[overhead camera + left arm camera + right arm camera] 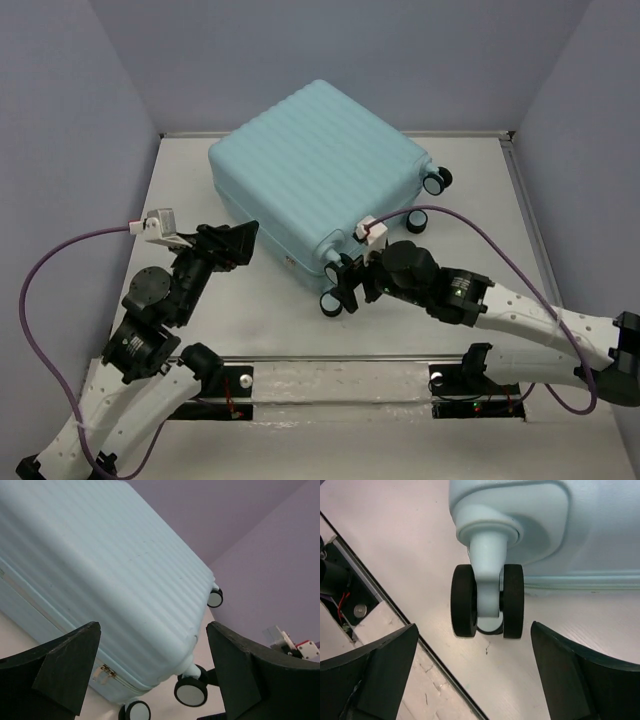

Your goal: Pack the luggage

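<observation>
On the table, closed luggage lies flat; left gripper at its 8 o'clock and right gripper at 6, facing a caster, both gape empty.

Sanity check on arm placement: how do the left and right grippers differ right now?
The left gripper is beside the luggage on its left side, facing the zipper edge. The right gripper is at the near corner, facing a wheel. The left gripper views the ribbed shell from further back, while the right gripper sits close, with the wheel just ahead of its gap. Shared: both sets of jaws are wide open and hold nothing.
</observation>
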Controlling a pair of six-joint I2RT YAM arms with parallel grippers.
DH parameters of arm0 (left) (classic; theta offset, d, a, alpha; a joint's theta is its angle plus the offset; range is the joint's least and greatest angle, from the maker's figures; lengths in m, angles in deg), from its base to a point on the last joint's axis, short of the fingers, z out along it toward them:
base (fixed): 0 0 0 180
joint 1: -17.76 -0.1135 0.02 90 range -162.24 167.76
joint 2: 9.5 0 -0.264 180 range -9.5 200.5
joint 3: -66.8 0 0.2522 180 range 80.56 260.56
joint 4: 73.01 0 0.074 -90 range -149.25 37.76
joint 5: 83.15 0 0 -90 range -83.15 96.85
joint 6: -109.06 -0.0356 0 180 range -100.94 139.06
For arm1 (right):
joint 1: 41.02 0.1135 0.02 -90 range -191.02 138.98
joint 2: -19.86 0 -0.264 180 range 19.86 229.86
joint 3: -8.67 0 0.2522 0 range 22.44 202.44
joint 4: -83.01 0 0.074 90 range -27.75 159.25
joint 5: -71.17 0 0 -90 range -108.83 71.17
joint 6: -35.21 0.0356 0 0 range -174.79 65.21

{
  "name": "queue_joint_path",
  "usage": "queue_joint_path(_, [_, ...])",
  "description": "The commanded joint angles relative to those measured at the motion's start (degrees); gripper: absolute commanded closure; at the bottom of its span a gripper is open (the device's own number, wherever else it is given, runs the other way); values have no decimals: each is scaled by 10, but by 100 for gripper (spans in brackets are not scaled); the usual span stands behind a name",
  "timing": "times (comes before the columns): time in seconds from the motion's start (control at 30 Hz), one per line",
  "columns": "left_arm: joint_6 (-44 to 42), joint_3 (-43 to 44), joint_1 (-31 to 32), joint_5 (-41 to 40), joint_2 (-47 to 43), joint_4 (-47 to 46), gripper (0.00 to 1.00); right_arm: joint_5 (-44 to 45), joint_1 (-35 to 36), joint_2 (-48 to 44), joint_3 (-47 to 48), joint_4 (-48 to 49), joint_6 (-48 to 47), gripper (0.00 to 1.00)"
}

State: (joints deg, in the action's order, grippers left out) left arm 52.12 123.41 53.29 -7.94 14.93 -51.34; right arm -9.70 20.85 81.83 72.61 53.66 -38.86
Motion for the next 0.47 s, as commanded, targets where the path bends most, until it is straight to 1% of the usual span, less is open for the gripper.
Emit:
queue_joint_path(0.0, [-33,32,2,76,-20,23,1,58,10,-87,82,-72,-13,0])
queue_joint_path(0.03, [-39,40,1,93,-22,25,1,56,10,-114,91,-87,-18,0])
queue_joint_path(0.1, [-48,65,1,102,-23,32,1,37,10,-142,118,-90,-28,0])
queue_joint_path(0.2, [-64,90,2,104,-32,35,1,17,10,-206,122,-63,-50,0])
queue_joint_path(0.3, [-70,90,1,91,-47,40,1,34,10,-277,84,10,-53,0])
queue_joint_path(0.33, [-72,83,2,90,-53,39,1,43,10,-291,47,47,-50,0])
queue_joint_path(0.37, [-69,66,1,86,-60,39,1,51,10,-307,29,62,-48,0])
queue_joint_path(0.43, [-57,51,1,76,-62,39,1,71,10,-307,4,85,-41,0])
